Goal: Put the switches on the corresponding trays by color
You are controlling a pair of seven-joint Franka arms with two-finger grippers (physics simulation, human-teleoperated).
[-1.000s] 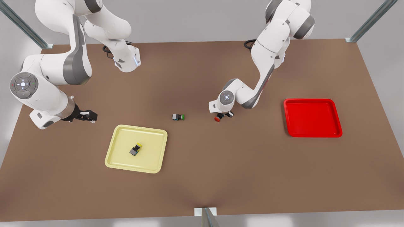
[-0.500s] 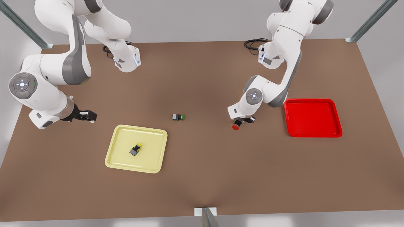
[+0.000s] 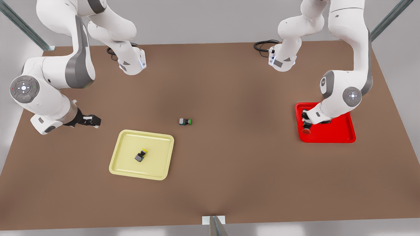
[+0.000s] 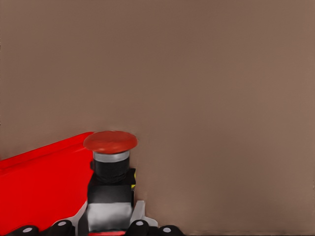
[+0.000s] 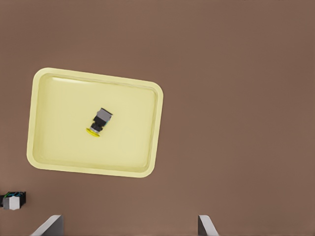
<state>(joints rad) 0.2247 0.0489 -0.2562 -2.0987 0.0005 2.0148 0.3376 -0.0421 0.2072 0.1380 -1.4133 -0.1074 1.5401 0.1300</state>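
Wide brown table [image 3: 210, 183] under both arms.

Bright red tray [image 3: 338, 134], square with rounded corners and a raised rim, directly beneath the left gripper [image 3: 307, 126]. Pale yellow tray [image 3: 157, 147] of the same shape, near the right gripper [image 3: 93, 121] and toward the camera from it, also seen straight down from the right wrist [image 5: 59, 93].

Left gripper pinching the red switch [image 3: 306, 130] by its boxy grey-black body, round red cap pointing away from the fingers. From the left wrist, switch [image 4: 110, 162] right in front of the gripper, cap hanging at the red tray's [image 4: 39, 182] rim. Hard to tell whether touching the tray floor or just above it.

Right arm waiting, fingers spread wide, nothing between them.

Yellow switch [image 3: 141, 155] lying on its side in the middle of the yellow tray, well apart from the right gripper; dark body, yellow cap [image 5: 98, 123].

Green-capped switch [image 3: 185, 122] loose on the table between the two grippers.
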